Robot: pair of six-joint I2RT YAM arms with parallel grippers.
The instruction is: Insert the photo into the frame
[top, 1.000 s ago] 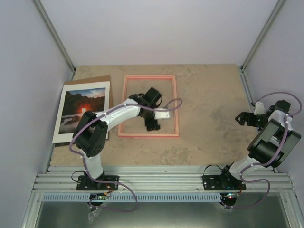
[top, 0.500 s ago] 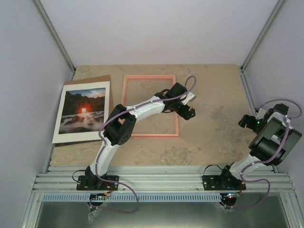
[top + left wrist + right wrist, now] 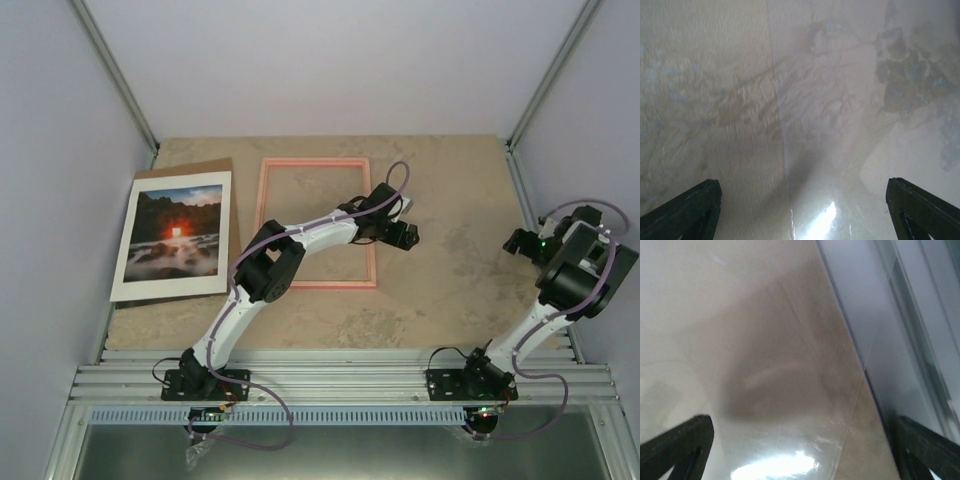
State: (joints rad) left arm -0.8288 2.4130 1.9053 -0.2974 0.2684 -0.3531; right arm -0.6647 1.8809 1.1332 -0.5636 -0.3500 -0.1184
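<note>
Beige stone-look desk (image 3: 450, 300): carries everything; both wrist views show a clear, glossy sheet lying on it.
Frame (image 3: 330, 285): pink, lying flat mid-desk, nothing inside it.
Photo (image 3: 172, 235): face up left of the frame, not touching it, resting on a brown board (image 3: 205, 165).
Step in hand: looks like fetching the clear sheet. Best to pinch one edge, keep it level, and square its corners to the frame.
Left tool (image 3: 405, 235): just outside the frame's right rail, well away from the photo, fingers (image 3: 690, 207) spread wide, gripping nothing.
Right tool (image 3: 520, 243): by the right wall, wide open, empty too.
</note>
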